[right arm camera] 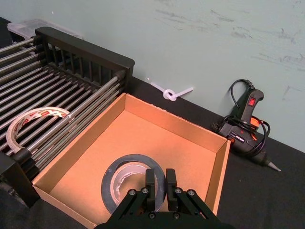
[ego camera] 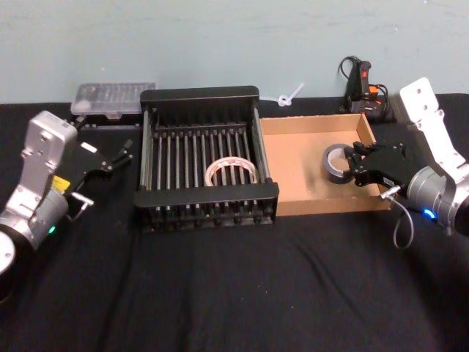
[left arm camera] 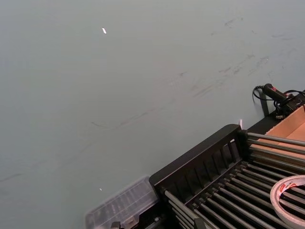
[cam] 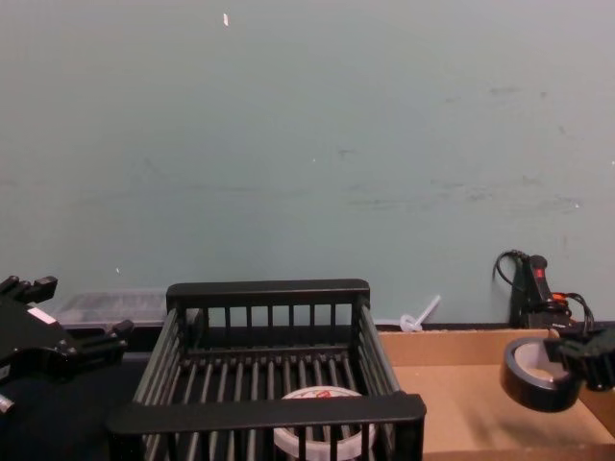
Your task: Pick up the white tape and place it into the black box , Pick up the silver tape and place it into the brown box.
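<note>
- The wide white roll of tape with reddish print on its core (ego camera: 231, 171) is lying flat on the barred bottom of the black slatted plastic crate (ego camera: 200, 94), toward the near-right part of it. You can see it there from the chest camera too (cam: 321, 421).
- The shallow brown cardboard box (ego camera: 308, 203) sits right up against the crate's right side, both on the black-covered counter (ego camera: 242, 286).
- The right claw (ego camera: 358, 163) is reaching in over the right end of the cardboard box and is clenched on the dull grey-silver roll of tape with the pale core, pinching its rim on the side nearest the claw.
- From the chest camera the silver roll (cam: 534, 373) looks lifted a bit and tilted, hanging over the box floor rather than lying flat. The right wrist camera has the fingertips (right arm camera: 150, 177) closed over the roll's edge (right arm camera: 127, 177).
- The left claw (ego camera: 121, 155) is parked off to the left of the crate, above the counter, fingers spread and holding nothing.
- Background stuff: a clear plastic lidded case (ego camera: 113, 97) behind the crate's left corner, a black and orange glue gun (right arm camera: 248, 125) by the wall behind the cardboard box, and a white knotted zip tie (ego camera: 288, 96) near the wall.
</note>
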